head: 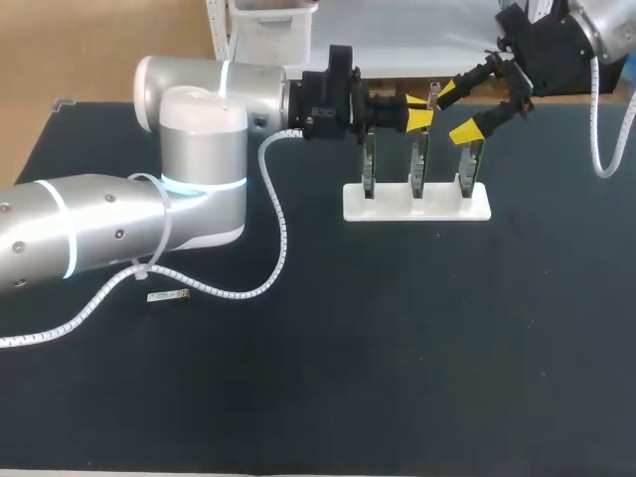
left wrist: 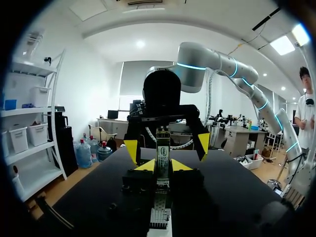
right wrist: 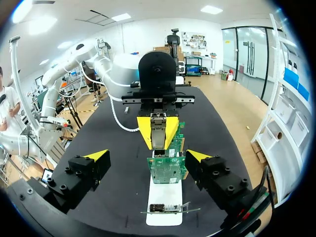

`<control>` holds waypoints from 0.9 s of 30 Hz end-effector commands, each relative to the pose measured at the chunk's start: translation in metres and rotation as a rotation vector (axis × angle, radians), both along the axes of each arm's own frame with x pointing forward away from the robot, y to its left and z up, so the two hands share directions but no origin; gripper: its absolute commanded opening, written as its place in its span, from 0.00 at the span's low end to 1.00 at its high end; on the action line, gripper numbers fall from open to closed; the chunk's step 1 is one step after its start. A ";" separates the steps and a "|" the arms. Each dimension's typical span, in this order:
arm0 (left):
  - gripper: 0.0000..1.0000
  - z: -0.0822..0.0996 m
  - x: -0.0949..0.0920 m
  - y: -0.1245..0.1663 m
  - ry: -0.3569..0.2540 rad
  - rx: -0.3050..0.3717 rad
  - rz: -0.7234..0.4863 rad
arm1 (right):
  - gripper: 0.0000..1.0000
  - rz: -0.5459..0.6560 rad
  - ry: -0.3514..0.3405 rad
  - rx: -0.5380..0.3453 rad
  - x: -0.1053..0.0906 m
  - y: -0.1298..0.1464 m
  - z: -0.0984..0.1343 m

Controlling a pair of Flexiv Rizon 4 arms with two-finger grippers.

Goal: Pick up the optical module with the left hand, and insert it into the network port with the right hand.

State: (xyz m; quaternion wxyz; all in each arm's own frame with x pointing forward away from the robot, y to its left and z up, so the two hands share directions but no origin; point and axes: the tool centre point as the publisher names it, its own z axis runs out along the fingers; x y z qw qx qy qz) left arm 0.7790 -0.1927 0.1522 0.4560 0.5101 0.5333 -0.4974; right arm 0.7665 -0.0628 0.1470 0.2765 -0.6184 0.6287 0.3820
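Left gripper [left wrist: 164, 165] clamped on module [left wrist: 163, 140], long axis upright, with right gripper [head: 455, 111]'s spread, empty jaws close ahead.

Left arm [head: 199, 169] is seen entering from the left, elbow raised and wrist held level. Left gripper [head: 415, 110] is clamped on the optical module [left wrist: 163, 143], with a fingertip pressed to each side. Right arm [head: 596, 25] is angled in from the far right corner. Right gripper [head: 457, 111] is held spread wide, facing the left gripper close ahead of it.
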 end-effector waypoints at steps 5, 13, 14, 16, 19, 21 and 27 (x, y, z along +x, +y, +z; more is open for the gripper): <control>0.00 0.000 -0.003 0.001 -0.003 -0.001 0.007 | 1.00 -0.056 -0.033 -0.028 0.000 0.000 0.002; 0.00 0.000 -0.003 0.001 -0.003 -0.001 0.007 | 1.00 -0.118 -0.079 -0.014 0.002 0.004 0.017; 0.00 0.000 -0.003 0.001 -0.003 -0.001 0.007 | 1.00 -0.123 -0.084 -0.015 0.003 0.004 0.019; 0.00 0.000 -0.003 0.001 -0.003 -0.001 0.007 | 1.00 -0.124 -0.087 -0.006 0.003 0.005 0.023; 0.00 0.000 -0.003 0.001 -0.003 -0.001 0.007 | 1.00 -0.116 -0.086 0.009 0.002 0.007 0.028; 0.00 0.000 -0.003 0.001 -0.003 -0.001 0.007 | 1.00 -0.114 -0.088 0.011 0.002 0.008 0.031; 0.00 0.000 -0.003 0.001 -0.003 -0.001 0.007 | 1.00 -0.109 -0.096 0.024 -0.001 0.011 0.037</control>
